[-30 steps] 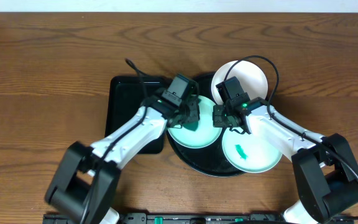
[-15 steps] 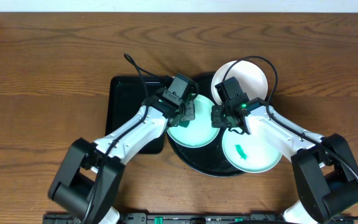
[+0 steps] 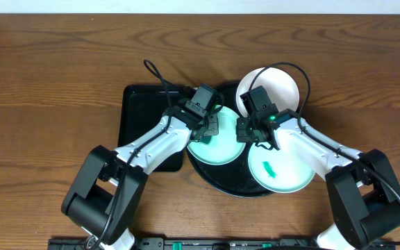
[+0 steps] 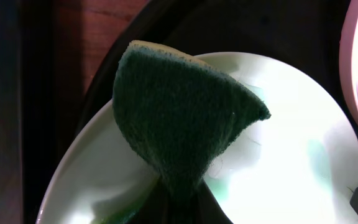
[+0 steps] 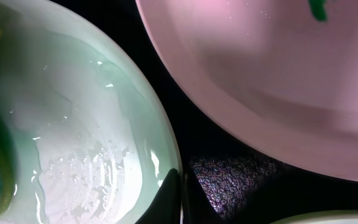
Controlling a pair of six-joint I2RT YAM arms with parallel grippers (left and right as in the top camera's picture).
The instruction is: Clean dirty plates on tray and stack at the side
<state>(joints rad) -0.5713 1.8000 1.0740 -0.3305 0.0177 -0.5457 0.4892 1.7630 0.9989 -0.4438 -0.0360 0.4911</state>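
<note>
Sponge (image 4: 179, 118) clamped in left end effector (image 3: 211, 125) presses on the mint plate (image 3: 214, 150); right end effector (image 3: 246, 132) pinches its rim, likely steadying it.

In the overhead view the left gripper (image 3: 210, 126) and its arm (image 3: 151, 146) cover the upper part of the left mint plate (image 3: 217, 154) and a corner of the rectangular tray (image 3: 141, 118). The round tray (image 3: 236, 192) shows only as a dark rim. From the left wrist, the sponge (image 4: 179, 118) hides that plate's centre, and the spot where it is pinched is lost in shadow at the bottom edge. From the right wrist, the white plate (image 5: 260, 74) runs off top and right, its green smear (image 5: 317, 7) clipped.
</note>
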